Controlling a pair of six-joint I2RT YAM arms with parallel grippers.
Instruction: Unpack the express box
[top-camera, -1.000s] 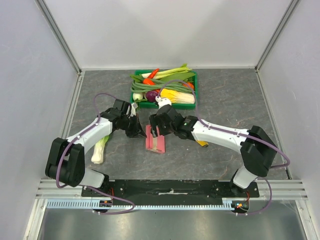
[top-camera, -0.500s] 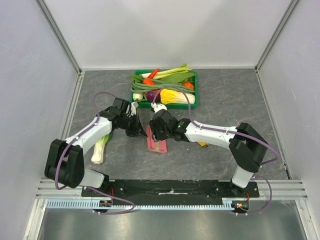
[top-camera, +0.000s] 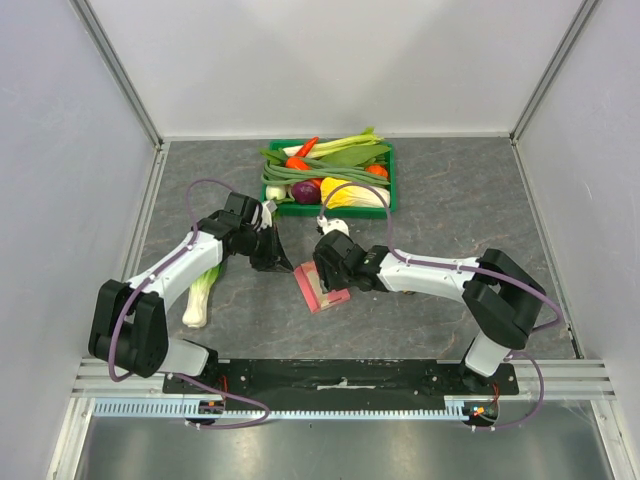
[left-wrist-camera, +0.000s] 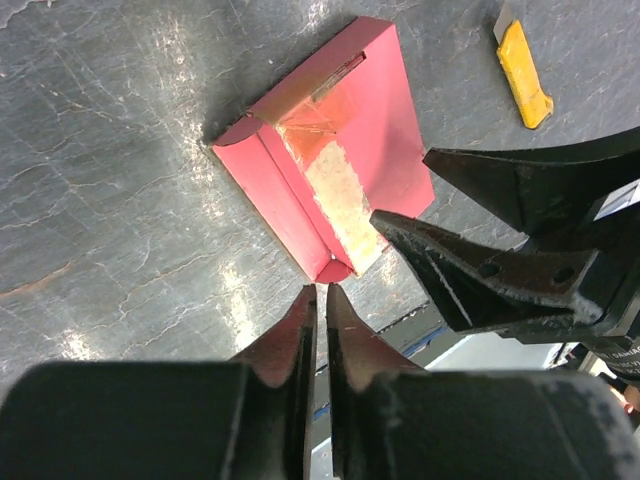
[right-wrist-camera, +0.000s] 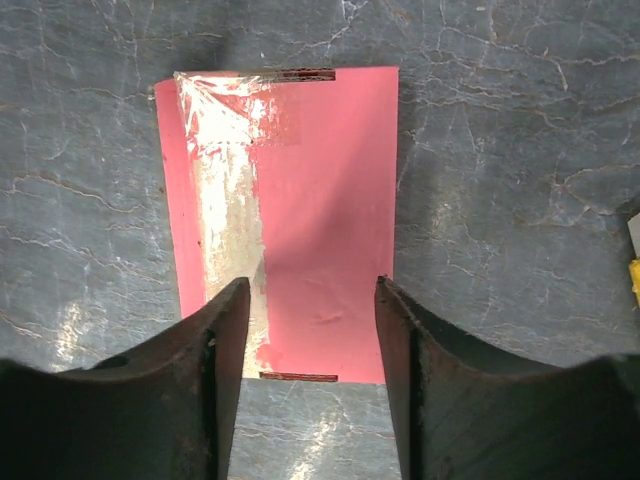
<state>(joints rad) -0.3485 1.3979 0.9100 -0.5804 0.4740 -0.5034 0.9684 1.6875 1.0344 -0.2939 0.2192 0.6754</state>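
Note:
The express box lies flat on the dark table, pink, with a strip of clear tape along one side. In the left wrist view the express box sits just beyond my left gripper, whose tips are shut with nothing between them, a little short of the box's near corner. My right gripper hangs open over the express box, its fingers above the box's near end. In the top view the left gripper is left of the box and the right gripper is over it.
A green crate full of vegetables stands at the back centre. A leek lies beside the left arm. A yellow utility knife lies on the table right of the box, under the right arm.
The box already lay flat by the grippers; now it lies turned at an angle. The left gripper has hardly moved. The right gripper has narrowed and come down over the box.

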